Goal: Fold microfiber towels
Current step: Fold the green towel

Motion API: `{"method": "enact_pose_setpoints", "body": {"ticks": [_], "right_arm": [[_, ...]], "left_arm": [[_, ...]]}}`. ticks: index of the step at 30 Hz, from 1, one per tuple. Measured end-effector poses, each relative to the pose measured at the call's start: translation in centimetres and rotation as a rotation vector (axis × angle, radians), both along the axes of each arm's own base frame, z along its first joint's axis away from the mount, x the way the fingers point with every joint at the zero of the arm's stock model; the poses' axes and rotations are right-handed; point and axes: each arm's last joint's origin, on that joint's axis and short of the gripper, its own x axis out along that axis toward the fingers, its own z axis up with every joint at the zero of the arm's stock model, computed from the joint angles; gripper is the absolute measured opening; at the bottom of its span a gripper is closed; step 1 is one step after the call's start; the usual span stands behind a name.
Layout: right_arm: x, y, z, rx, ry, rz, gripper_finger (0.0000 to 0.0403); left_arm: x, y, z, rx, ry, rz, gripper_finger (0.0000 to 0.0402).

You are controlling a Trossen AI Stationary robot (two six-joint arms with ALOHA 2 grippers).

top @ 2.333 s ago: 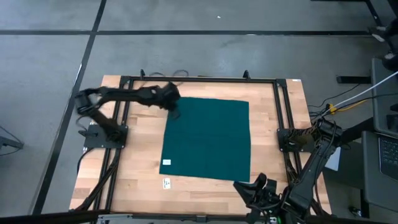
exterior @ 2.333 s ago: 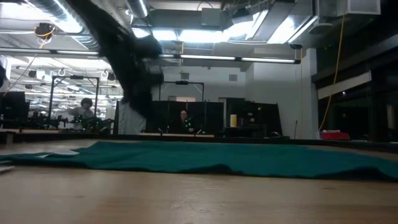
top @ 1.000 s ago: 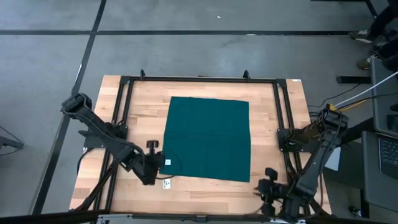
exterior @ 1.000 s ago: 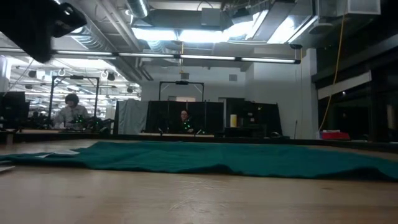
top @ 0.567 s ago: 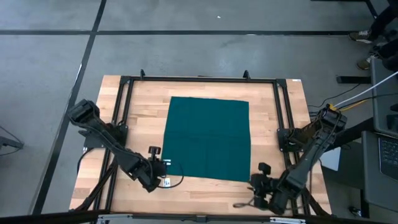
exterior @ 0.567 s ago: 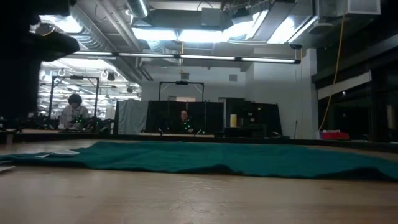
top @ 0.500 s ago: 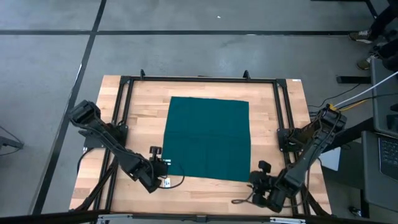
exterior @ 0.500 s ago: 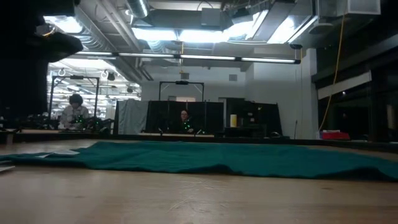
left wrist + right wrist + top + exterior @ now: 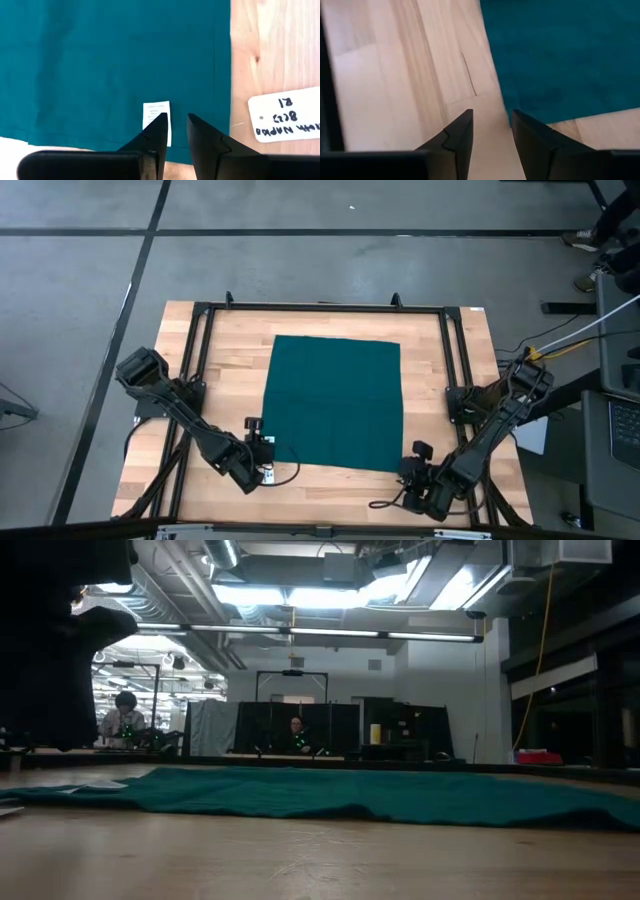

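Lying flat and unfolded at the desk's (image 9: 220,370) centre, the teal microfiber towel (image 9: 335,400) awaited its first fold. The left hand (image 9: 262,450) at its lower-left corner and the right hand (image 9: 417,463) at its lower-right were released, empty; next, each needed to pinch its corner.

The towel (image 9: 333,402) is seen as plain dark teal. A white label (image 9: 157,120) is borne at its edge. The table (image 9: 215,370) is pale wood.

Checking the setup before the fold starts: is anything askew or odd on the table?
Nothing stands out. The towel lies flat and nearly square on the table, white label at its near edge; a small handwritten paper tag sits beside it.
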Motion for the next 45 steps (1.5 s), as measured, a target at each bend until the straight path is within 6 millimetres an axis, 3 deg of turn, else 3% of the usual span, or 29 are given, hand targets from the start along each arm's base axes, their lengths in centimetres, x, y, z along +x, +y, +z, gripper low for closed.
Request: {"method": "enact_pose_setpoints", "body": {"ticks": [4,11,20,45], "right_arm": [[0.1,0.1,-0.6,-0.017,0.005,-0.004,0.0133],[0.3,0.0,-0.6,-0.022,-0.013,-0.02,0.0132],[0.3,-0.2,-0.6,-0.039,-0.004,-0.021,0.0132],[0.0,-1.1,-2.0,-0.013,-0.026,-0.049,0.0131]], "left_arm": [[0.3,0.0,0.0,-0.029,-0.014,0.016,0.0068],[-0.2,-0.3,-1.4,-0.231,0.034,0.045,0.0068],[-0.9,-1.0,-1.5,-0.229,0.04,0.026,0.0068],[-2.0,-0.2,-2.9,-0.202,0.019,0.094,0.0068]]}}
